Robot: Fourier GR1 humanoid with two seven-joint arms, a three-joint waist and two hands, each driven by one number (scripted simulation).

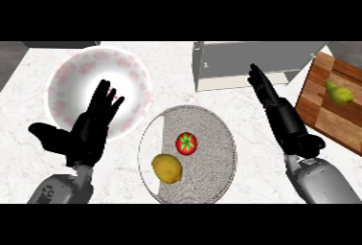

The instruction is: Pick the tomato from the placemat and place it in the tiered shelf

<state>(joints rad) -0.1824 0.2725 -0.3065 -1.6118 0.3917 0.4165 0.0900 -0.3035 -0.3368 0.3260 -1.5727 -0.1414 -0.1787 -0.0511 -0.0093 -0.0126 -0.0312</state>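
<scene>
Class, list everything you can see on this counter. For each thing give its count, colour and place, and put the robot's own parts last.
Tomato: one, red with a green top, on the placemat, near its middle.
Potato: one, yellow-brown, on the placemat, left of and nearer than the tomato.
Placemat: one, round, speckled grey, centre of the counter.
Bowl: one, white with pink flecks, far left, partly behind the left hand.
Shelf: one, pale grey, far edge, right of centre.
Board: one, brown wood, right edge.
Pear: one, green, on the board.
Counter: one, white marble.
Left hand: one, black, open, at the left over the bowl's near edge.
Right hand: one, black, open, right of the placemat, fingers pointing toward the shelf.
</scene>
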